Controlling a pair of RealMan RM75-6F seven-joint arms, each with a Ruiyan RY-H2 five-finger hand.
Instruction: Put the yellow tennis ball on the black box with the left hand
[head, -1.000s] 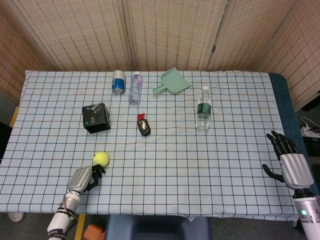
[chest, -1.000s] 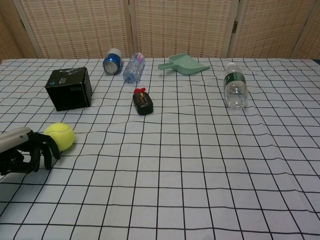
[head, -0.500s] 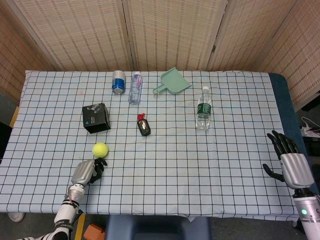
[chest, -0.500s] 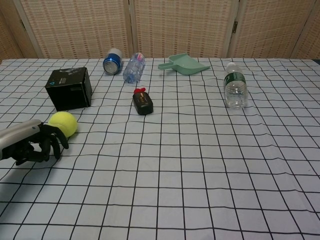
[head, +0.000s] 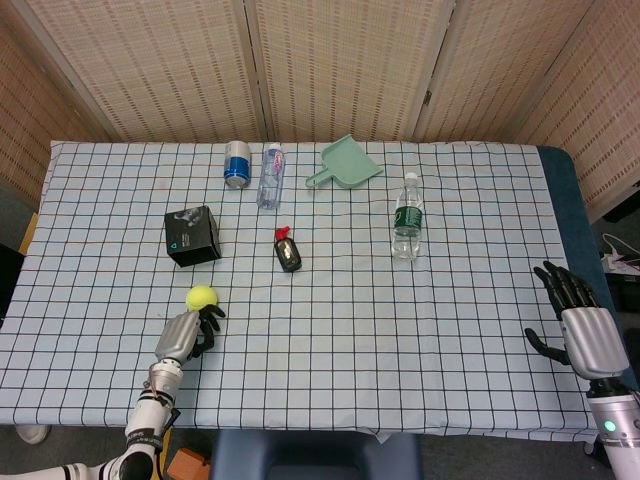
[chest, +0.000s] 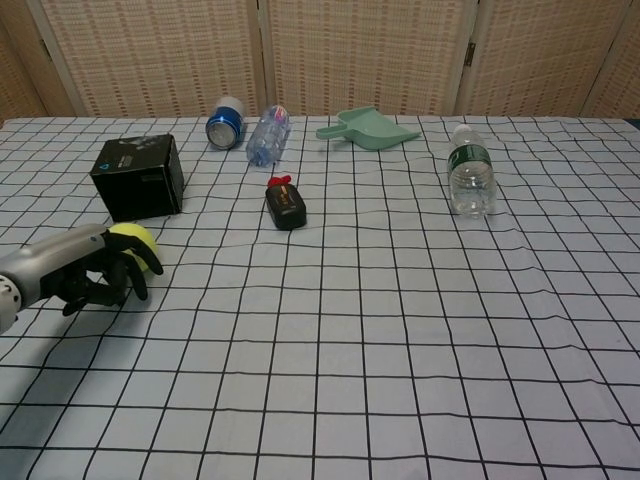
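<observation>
— Sitting where, that yellow tennis ball (head: 202, 297)?
— Down on the checked cloth (head: 420, 320), near the black box (head: 192, 236) but apart from it, just ahead of the left hand (head: 186, 335). Fingers curled toward it, touching or not, hard to say; nothing lifted.
— Right hand (head: 580, 325)?
— Parked at the right edge, fingers spread, holding nothing.
— Handling?
— Probably light, fuzzy, grippy, though prone to rolling. Best cupped around the widest part, thumb opposite fingers.

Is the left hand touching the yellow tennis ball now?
Cannot tell. In the chest view the left hand overlaps the yellow tennis ball, hiding any gap; in the head view its fingertips reach the ball's edge, but contact is unclear.
</observation>
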